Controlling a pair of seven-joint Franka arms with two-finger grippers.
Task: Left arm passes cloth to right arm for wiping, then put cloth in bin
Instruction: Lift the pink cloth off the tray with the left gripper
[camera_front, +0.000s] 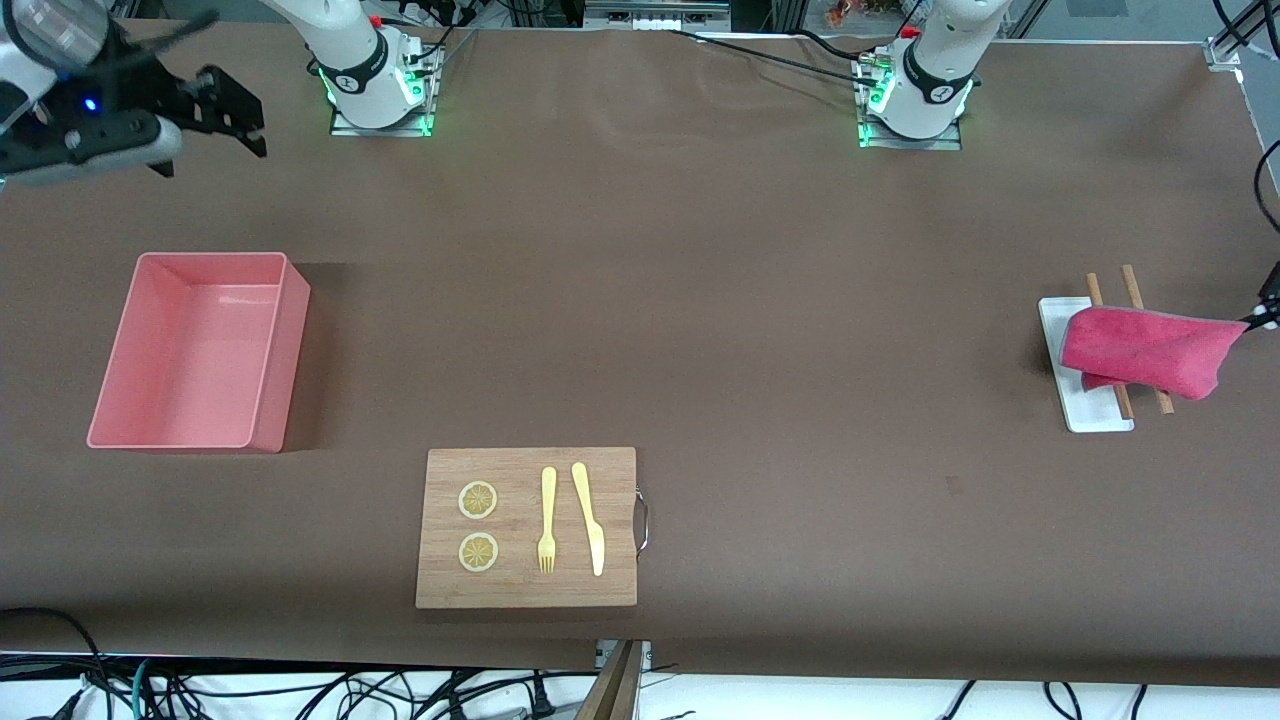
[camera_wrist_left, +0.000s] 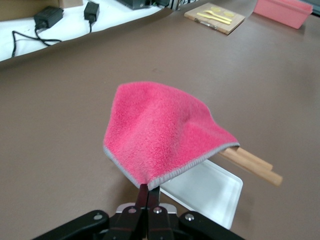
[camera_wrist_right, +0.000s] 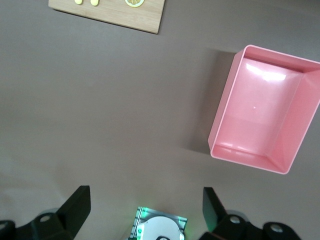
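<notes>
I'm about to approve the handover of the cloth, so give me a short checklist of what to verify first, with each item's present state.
1. Left gripper shut on the cloth: ok, it pinches the grey edge.
2. Cloth clear of the white tray and chopsticks: not yet; it drapes over them.
3. Right gripper open to receive: ok, it hangs near its own base, waiting.
4. Bin upright with nothing in it: ok.
5. Cutting board apart from the bin: ok.

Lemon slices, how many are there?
2. Both lie on the wooden cutting board, beside the fork: one lemon slice farther from the front camera, the other nearer.
</notes>
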